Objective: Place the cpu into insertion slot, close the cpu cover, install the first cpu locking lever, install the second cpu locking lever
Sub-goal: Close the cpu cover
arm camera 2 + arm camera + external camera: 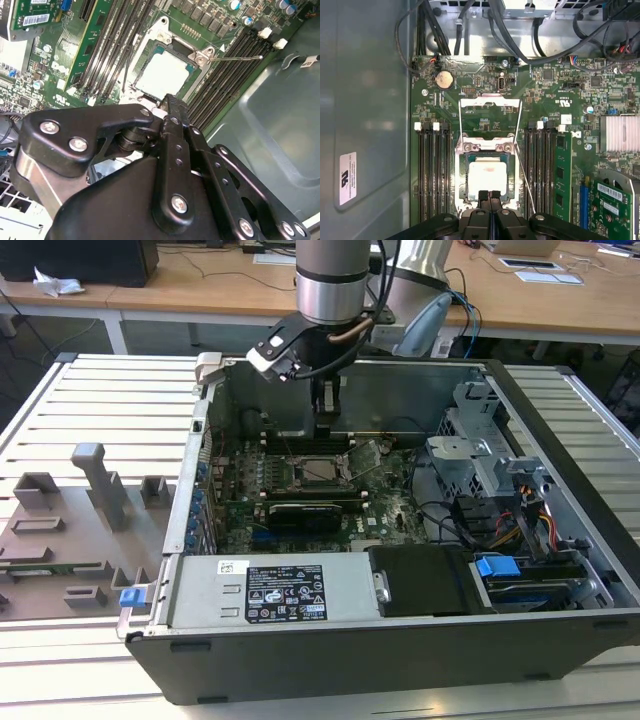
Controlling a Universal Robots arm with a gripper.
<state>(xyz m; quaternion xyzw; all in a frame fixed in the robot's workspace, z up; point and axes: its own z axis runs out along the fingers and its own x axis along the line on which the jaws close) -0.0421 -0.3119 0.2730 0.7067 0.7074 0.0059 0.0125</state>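
The cpu (487,178) lies flat in the insertion slot (461,180), its pale metal face up, and it is also seen in the second wrist view (164,75) and in the exterior view (322,471). The cpu cover (490,102) is swung open, away from the socket, with green board showing through its window. A thin locking lever (525,180) stands free beside the socket, seen as a rod (235,57) in the second wrist view. My gripper (489,195) hovers above the socket. Its black fingers (172,107) are shut together on nothing.
Memory slots (432,175) flank the socket on both sides. A long black card (310,512) lies across the board nearer the front. Case walls (195,470), drive cages (480,455) and cable bundles (500,530) surround the motherboard. A grey fixture tray (70,530) sits at the exterior view's left.
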